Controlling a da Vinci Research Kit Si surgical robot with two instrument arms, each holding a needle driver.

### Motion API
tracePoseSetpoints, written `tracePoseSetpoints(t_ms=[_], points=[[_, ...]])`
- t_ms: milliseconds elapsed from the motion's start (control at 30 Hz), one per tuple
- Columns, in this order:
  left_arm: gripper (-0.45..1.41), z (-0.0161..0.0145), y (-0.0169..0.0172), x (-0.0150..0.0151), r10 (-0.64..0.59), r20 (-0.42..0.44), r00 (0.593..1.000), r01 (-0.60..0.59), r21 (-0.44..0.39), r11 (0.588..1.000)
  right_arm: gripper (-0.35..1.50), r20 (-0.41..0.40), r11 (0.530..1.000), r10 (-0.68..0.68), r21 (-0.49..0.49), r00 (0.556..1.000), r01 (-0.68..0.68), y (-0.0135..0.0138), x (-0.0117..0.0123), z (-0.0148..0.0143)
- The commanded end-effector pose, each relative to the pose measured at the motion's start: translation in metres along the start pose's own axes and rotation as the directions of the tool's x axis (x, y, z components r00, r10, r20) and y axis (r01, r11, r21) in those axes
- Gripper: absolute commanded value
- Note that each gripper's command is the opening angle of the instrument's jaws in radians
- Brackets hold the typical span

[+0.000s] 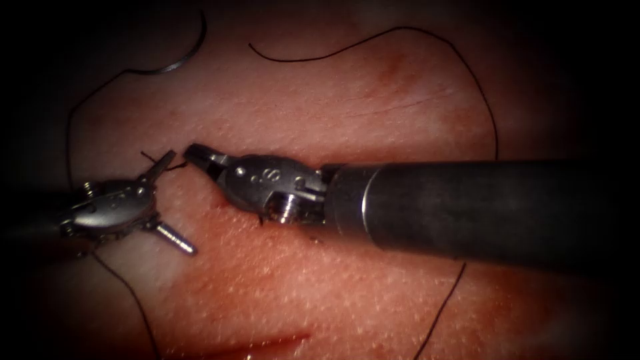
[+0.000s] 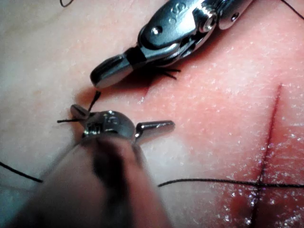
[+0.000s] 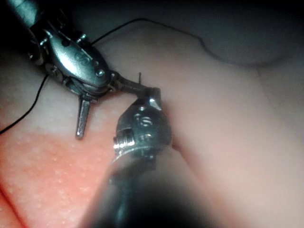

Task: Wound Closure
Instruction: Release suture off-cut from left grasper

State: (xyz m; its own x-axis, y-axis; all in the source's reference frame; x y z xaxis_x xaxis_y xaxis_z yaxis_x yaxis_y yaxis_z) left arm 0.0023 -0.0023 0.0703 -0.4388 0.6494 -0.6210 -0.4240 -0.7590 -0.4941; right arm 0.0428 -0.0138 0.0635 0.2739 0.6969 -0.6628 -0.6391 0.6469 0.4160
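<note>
Lying free, curved steel needle [image 1: 181, 60], thin black thread [image 1: 373, 41], glistening pebbled tissue [image 1: 347, 293]

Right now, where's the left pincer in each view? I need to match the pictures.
Endoscope view: left pincer at the picture's left, open, holding nothing, one finger reaching toward the right pincer.
Left wrist view: left pincer close to the camera, facing the right pincer's tip.
Right wrist view: left pincer just beyond the right pincer's tip.
Shared landmark: the right pincer's tip; its hold is unclear. The needle lies loose on the tissue.
</note>
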Motion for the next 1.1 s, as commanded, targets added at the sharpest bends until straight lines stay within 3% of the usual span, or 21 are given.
tracePoseSetpoints(t_ms=[33,700,833,900,1100], points=[[1.4,0.0008,-0.0002,0.0,0.001,-0.002,1.0,-0.001,-0.002,1.0,-0.35,0.005,1.0,-0.006,0.003,1.0,0.006,-0.0002,-0.0001,0.0012],[1.4,0.0004,0.0001,0.0003,-0.003,-0.004,1.0,0.003,-0.022,1.0,-0.35,0.078,0.997,-0.056,0.054,0.995,0.052,-0.002,-0.0042,0.0027],[1.4,-0.001,0.0005,0.0026,-0.031,-0.053,0.998,0.023,-0.143,0.99,-0.35,0.094,0.996,-0.074,0.059,0.993,0.069,-0.0022,-0.0051,0.0026],[1.4,-0.0023,0.0003,0.005,-0.063,-0.133,0.989,0.036,-0.195,0.98,-0.35,0.094,0.996,-0.074,0.06,0.993,0.069,-0.002,-0.0051,0.0025],[1.4,-0.0057,-0.001,0.0106,-0.074,-0.258,0.963,0.012,-0.232,0.973,-0.35,0.095,0.995,-0.077,0.065,0.992,0.071,-0.002,-0.0047,0.002]])
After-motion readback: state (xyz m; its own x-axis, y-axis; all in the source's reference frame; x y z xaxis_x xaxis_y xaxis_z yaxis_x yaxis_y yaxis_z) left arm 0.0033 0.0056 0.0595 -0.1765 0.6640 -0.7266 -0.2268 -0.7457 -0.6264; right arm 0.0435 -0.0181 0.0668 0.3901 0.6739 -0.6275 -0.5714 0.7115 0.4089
